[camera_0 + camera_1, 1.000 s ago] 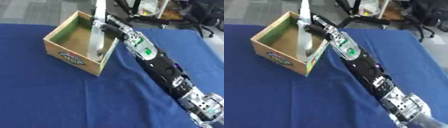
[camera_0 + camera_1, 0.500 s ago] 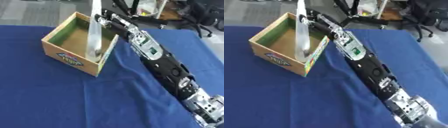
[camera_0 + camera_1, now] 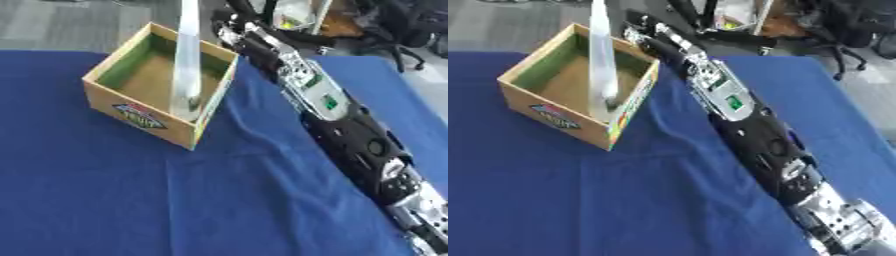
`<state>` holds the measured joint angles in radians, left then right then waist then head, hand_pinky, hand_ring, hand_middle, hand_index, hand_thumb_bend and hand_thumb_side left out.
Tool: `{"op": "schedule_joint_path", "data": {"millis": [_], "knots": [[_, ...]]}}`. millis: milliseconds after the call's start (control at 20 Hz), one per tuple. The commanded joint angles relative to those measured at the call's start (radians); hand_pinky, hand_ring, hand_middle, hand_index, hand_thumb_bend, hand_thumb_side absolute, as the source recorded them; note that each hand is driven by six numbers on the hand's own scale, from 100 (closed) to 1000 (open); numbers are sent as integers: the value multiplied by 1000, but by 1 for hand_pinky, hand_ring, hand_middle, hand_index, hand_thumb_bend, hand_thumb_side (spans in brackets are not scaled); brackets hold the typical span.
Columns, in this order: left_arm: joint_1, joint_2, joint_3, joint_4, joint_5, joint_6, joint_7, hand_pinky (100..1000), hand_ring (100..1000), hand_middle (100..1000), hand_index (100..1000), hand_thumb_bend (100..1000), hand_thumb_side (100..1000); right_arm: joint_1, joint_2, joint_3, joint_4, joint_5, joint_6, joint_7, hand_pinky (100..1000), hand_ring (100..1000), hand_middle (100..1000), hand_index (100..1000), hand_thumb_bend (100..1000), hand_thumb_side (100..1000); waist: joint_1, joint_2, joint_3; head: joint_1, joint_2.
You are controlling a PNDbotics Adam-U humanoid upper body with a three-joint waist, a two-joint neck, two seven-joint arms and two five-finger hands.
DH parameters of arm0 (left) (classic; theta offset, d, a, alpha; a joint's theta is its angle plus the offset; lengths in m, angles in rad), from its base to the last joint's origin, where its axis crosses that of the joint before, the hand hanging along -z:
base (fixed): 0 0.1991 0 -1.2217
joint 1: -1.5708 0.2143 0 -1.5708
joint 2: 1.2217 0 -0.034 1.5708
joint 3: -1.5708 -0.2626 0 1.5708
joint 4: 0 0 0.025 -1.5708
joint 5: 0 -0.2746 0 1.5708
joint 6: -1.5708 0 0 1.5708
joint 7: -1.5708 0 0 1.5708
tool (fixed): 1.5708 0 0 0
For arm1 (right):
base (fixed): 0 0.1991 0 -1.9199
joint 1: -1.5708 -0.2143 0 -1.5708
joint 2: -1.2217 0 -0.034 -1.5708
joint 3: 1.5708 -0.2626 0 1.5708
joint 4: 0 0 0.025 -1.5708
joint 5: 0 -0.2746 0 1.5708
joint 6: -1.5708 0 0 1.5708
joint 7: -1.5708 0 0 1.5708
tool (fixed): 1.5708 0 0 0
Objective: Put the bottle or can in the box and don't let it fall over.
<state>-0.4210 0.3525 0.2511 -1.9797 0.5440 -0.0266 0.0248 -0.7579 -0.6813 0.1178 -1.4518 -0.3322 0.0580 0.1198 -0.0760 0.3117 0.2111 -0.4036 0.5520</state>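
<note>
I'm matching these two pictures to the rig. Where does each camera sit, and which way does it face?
Left eye view: in the head, facing down at the box on the blue cloth; the right arm crosses from lower right.
Right eye view: beside it, same aim; box and arm sit further left.
Both share the tall clear bottle upright in the box.

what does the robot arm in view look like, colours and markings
Only the right arm shows: a long, chunky limb, mostly black, with silver-grey panels along its upper segments and a silver metal joint near the lower corner. A small green mark sits on one grey panel. Its hand is too blurred at the far end to describe. No left arm is visible.
</note>
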Motion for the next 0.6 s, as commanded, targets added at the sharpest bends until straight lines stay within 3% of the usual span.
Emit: {"op": "schedule_joint_path", "data": {"millis": [50,200,350,600], "knots": [[11,41,15,-19,-15,-2,9,905,1000,1000,768,429,593,28,-68,-31,-83,-41,-17,-29,1000,1000,1000,1000,100,527,6,-40,-10,24,16],[44,56,24,-12,-28,-5,15,905,1000,1000,768,428,595,98,-107,-62,-154,-82,-44,-56,1000,1000,1000,1000,100,523,8,-61,-41,74,41],[68,67,35,-4,-39,-11,23,905,1000,1000,769,427,596,169,-134,-109,-225,-125,-79,-93,998,1000,1000,1000,100,527,10,-75,-69,151,59],[100,81,53,10,-52,-26,38,906,1000,1000,761,424,600,284,-127,-189,-340,-196,-126,-162,995,1000,1000,1000,100,524,22,-82,-109,239,57]]}}
